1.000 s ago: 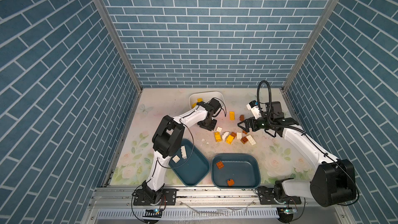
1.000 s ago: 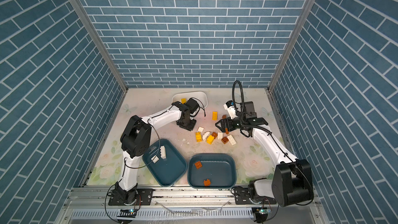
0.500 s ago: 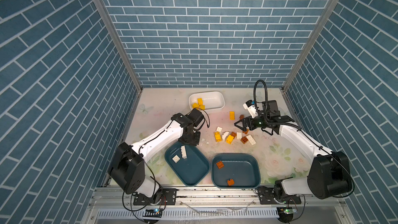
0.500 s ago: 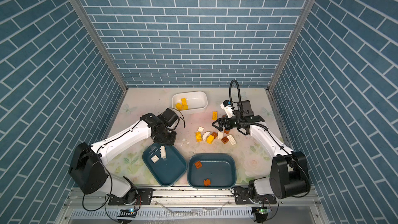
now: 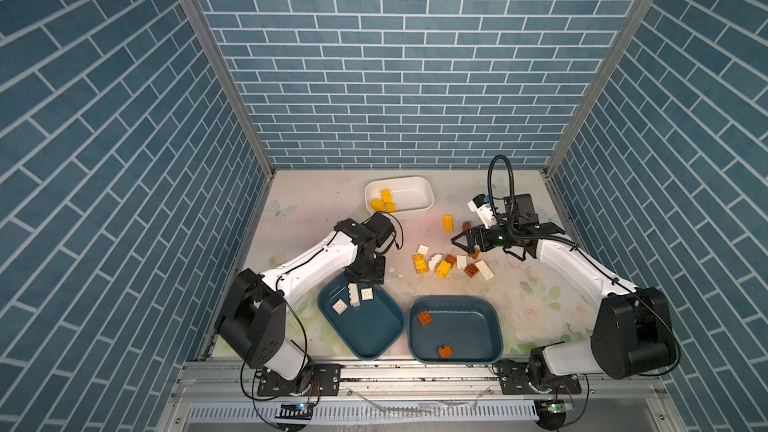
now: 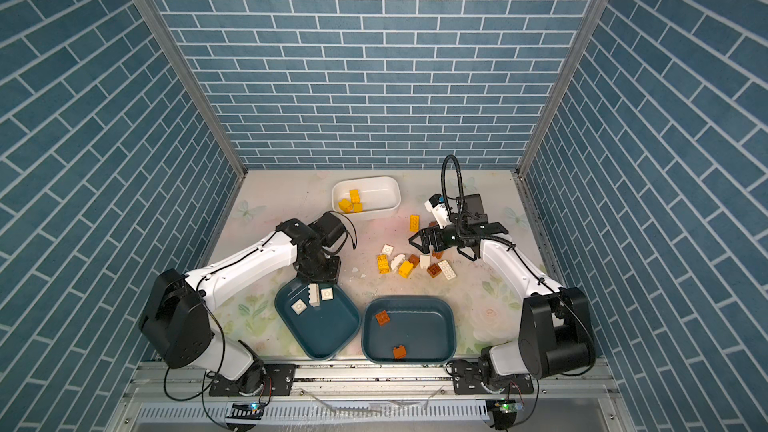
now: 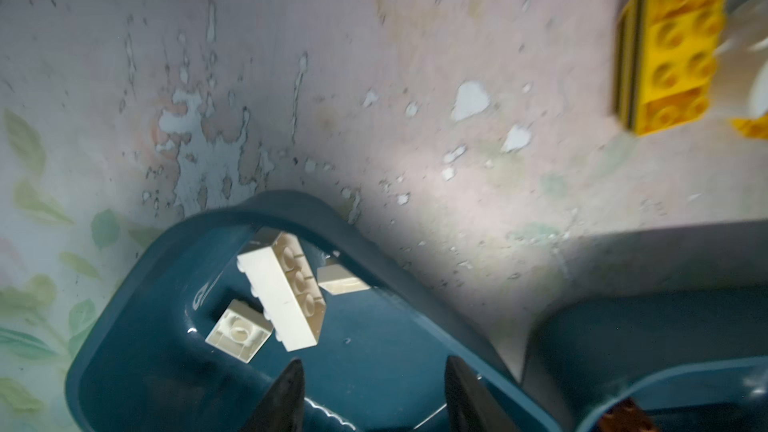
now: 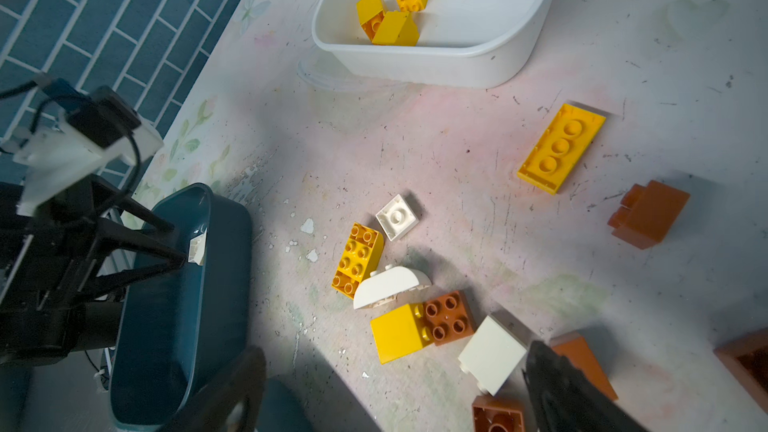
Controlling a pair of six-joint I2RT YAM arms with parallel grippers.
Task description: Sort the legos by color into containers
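**A:** Where are the legos lying?

**B:** Some loose legos point(image 5: 444, 268) are lying on the counter point(image 5: 316, 209), right of centre in a top view. Three white legos point(image 5: 353, 295) are sitting in the left teal container point(image 5: 370, 330). Two brown legos point(image 5: 424, 317) are in the right teal container point(image 5: 465, 326), and yellow legos point(image 5: 386, 196) are in the white container point(image 5: 415, 197) above.

**A:** And the tools?

**B:** The left tool point(image 7: 372, 371) is hanging over the left teal container's upper corner, spread and pinching nothing. The right tool point(image 5: 463, 245) is standing spread wide at the upper right edge of the loose legos, holding nothing.

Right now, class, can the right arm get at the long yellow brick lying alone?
Probably yes: the long yellow brick lies apart from the pile, close to the right arm's open fingers.
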